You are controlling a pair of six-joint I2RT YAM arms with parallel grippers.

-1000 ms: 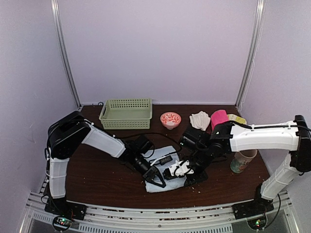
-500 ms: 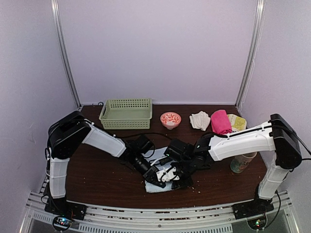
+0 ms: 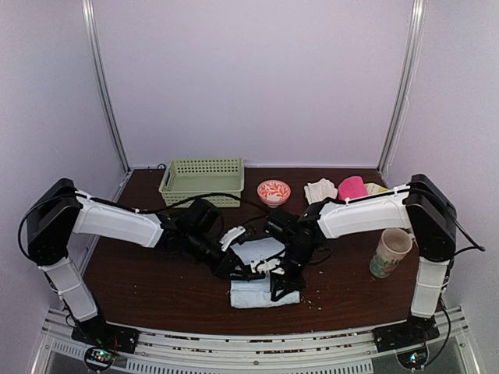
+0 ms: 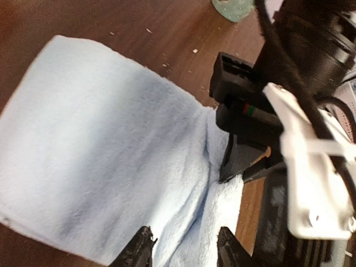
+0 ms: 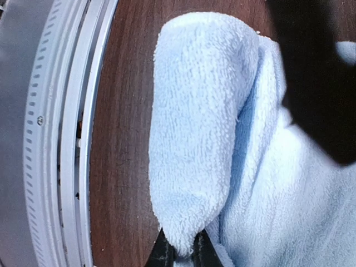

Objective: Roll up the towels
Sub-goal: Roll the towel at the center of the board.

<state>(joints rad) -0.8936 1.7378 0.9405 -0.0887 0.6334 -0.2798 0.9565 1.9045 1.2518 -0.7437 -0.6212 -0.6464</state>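
Note:
The pale blue towel (image 3: 261,292) lies near the table's front edge. Its near part is rolled up and its far part (image 3: 259,249) lies flat. In the right wrist view, my right gripper (image 5: 183,251) is shut on the end of the blue roll (image 5: 200,122), next to the table's front rail. My left gripper (image 4: 183,253) hovers open just over the towel (image 4: 111,150), nothing between its fingertips (image 4: 140,249). The right gripper's black body (image 4: 245,122) stands at the fold. In the top view both grippers, left (image 3: 248,270) and right (image 3: 275,282), meet over the towel. An off-white towel (image 3: 320,191) sits crumpled at the back.
A green basket (image 3: 201,181) and a small red-patterned bowl (image 3: 274,191) stand along the back edge. A pink roll (image 3: 352,187) and a yellow cloth (image 3: 380,189) lie at the back right. A mug (image 3: 390,252) stands right of the towel.
My left gripper has opened, let go of the towel and drawn back to the left. My right gripper has moved left and shut on the roll's end.

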